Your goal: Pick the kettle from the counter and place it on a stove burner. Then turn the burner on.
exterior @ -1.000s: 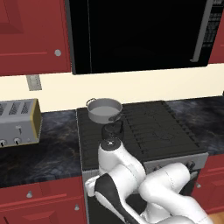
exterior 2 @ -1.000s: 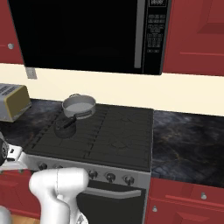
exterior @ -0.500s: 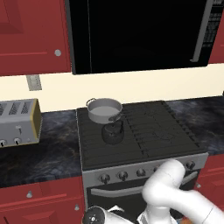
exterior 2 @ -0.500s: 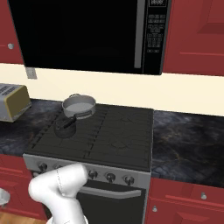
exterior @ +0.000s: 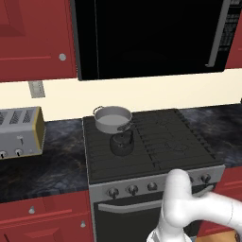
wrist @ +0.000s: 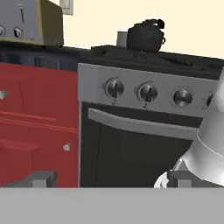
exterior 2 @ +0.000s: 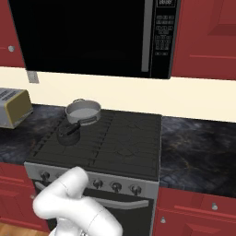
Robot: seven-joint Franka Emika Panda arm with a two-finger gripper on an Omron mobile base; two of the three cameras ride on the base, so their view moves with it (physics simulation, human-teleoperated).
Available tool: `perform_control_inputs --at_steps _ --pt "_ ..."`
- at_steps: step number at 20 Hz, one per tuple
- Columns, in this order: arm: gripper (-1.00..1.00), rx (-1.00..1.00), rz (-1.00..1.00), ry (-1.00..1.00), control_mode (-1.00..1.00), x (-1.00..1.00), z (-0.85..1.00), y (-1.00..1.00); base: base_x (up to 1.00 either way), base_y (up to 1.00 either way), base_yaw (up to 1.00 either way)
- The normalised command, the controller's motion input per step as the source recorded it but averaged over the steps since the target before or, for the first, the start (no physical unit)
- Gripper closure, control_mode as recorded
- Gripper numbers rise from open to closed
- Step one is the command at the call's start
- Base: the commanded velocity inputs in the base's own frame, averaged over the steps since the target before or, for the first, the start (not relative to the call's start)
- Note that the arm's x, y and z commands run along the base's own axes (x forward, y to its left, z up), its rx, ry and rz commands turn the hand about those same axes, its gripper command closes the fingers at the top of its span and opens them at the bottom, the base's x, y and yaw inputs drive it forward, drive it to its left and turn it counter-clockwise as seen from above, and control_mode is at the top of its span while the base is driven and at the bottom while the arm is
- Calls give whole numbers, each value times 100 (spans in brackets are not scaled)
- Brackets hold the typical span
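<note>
From the left base view, the kettle [exterior: 122, 143] sits on the stove [exterior: 156, 142], on the near-left burner grate, just in front of the silver pot [exterior: 113, 118] at the far left burner. The pot's inside looks pale and flat; I cannot tell whether anything is in it. A toaster [exterior: 20, 132] stands on the counter [exterior: 52, 160] to the left, well apart from the stove. The white arm [exterior: 189, 212] bends low in front of the oven door.

From the right base view, the kettle [exterior 2: 69, 134] again rests on the grate near the stove's left edge, handle arched over it, with the pot [exterior 2: 83, 111] just behind and touching or nearly so. The toaster [exterior 2: 14, 107] shows at the far left on the counter [exterior 2: 198, 152]. The arm [exterior 2: 73, 203] curls down below the knob row.

From the hand view, the gripper [wrist: 109, 180] looks across at the oven front, its two finger tips [wrist: 39, 178] standing wide apart with nothing between them. The stove knobs [wrist: 148, 92] lie ahead, and the kettle [wrist: 145, 36] shows up top on the stove.
</note>
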Motion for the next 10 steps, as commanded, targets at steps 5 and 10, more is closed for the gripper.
perform_control_inputs --at_steps 5,10 --pt "-100 48 0 -63 -100 -13 2 -32 0 0 0" --pt "-100 2 0 -5 -100 -3 0 0 0 0 0"
